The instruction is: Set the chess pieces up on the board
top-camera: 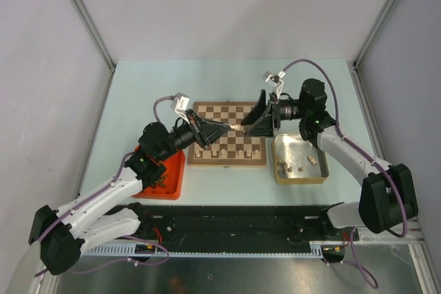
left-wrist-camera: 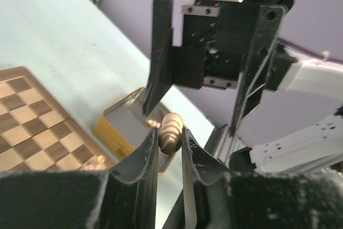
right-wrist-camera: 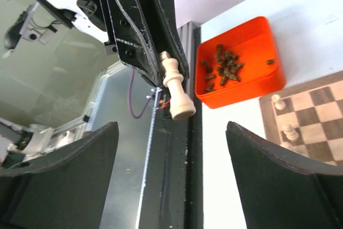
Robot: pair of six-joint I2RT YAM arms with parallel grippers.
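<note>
Left gripper (left-wrist-camera: 168,135) pinches a pale chess piece (right-wrist-camera: 176,92) above the board (top-camera: 220,111), having just taken it from the now wide-open, empty right gripper (right-wrist-camera: 171,128) in a handover.

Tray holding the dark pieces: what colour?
The tray is plain bright orange-red, with no pattern. The right wrist view shows it best.
</note>
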